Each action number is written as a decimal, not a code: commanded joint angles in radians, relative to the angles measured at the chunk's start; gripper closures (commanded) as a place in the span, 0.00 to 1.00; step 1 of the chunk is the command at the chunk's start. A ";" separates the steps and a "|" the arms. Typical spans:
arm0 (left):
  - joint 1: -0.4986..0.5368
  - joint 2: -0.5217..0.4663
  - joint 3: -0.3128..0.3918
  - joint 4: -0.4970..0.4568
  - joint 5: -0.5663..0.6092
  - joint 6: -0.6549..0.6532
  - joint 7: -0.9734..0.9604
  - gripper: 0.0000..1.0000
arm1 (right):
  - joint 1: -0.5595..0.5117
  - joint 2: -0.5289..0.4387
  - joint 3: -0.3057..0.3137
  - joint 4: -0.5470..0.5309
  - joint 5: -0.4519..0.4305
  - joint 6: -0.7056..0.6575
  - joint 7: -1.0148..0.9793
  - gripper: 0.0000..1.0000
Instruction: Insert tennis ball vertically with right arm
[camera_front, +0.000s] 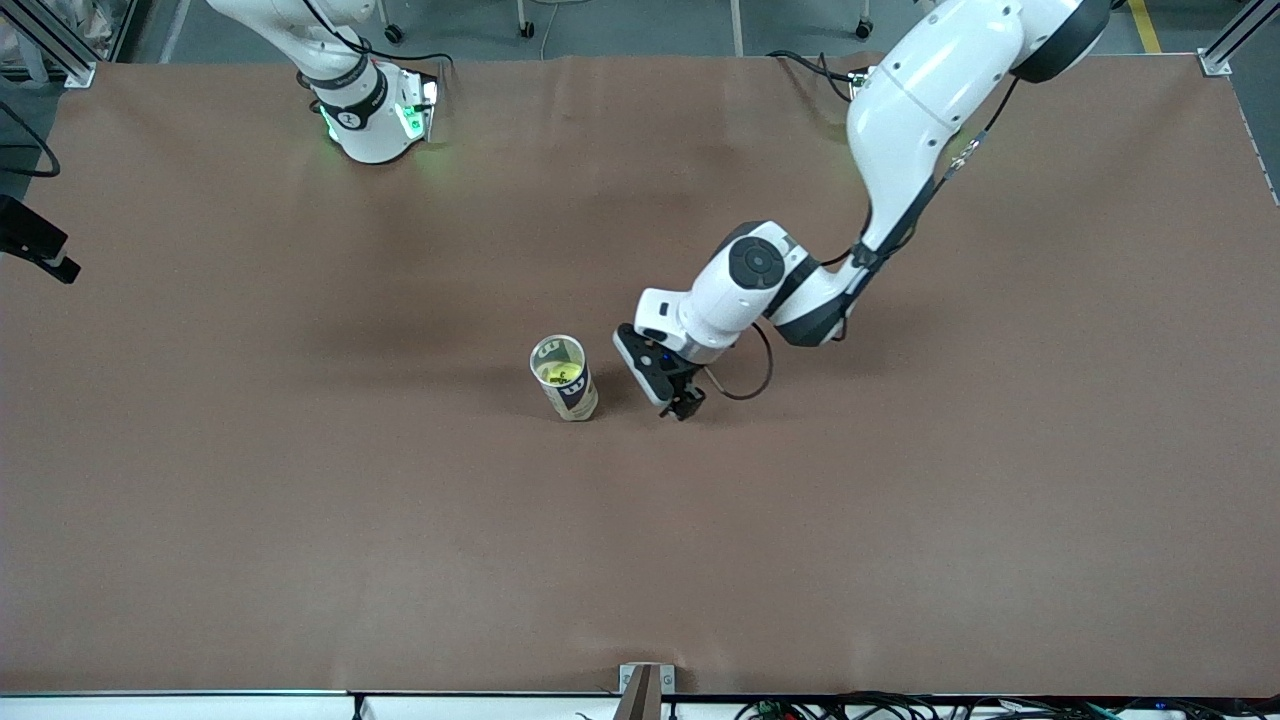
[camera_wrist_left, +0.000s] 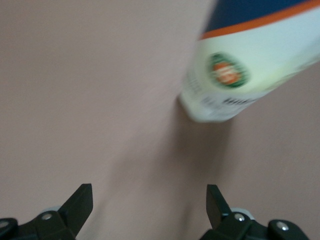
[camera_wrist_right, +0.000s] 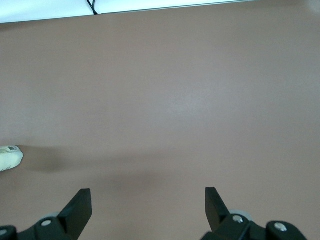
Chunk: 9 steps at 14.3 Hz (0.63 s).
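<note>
Left tool (camera_front: 682, 404): black two-finger tool of the white left arm, low over the brown desk (camera_front: 300, 500), just beside the can on the side toward the left arm's end; its fingers (camera_wrist_left: 80, 202) stand wide apart with nothing between them.
Right tool (camera_wrist_right: 148, 207): partly in the front view, at its left edge; in the right wrist view its two black fingers are spread wide over bare brown desk, gripping nothing.
Right arm: its white base with green lights (camera_front: 375, 115) and the white link above it show, at the desk edge farthest from the front camera.
Can: clear cylindrical tennis-ball can with a dark blue, orange and white label (camera_front: 565, 380), standing upright near the middle of the desk, its mouth open at the top.
Ball: yellow-green tennis ball (camera_front: 560, 372), seen through the open mouth, lying inside the can.
Can in left wrist view: the can's base and label (camera_wrist_left: 235, 80) fill one corner, blurred, resting on the desk just ahead of the tool's fingertips, not touching them.
</note>
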 joint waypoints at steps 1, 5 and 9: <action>0.044 -0.079 -0.003 0.047 -0.018 -0.216 0.002 0.00 | 0.012 0.001 -0.001 0.006 -0.021 0.007 -0.003 0.00; 0.145 -0.166 -0.002 0.092 -0.018 -0.405 -0.025 0.00 | 0.012 0.001 -0.001 0.009 -0.020 0.007 -0.001 0.00; 0.234 -0.242 0.000 0.104 -0.010 -0.472 -0.127 0.00 | 0.012 0.007 -0.001 0.012 -0.020 0.007 -0.001 0.00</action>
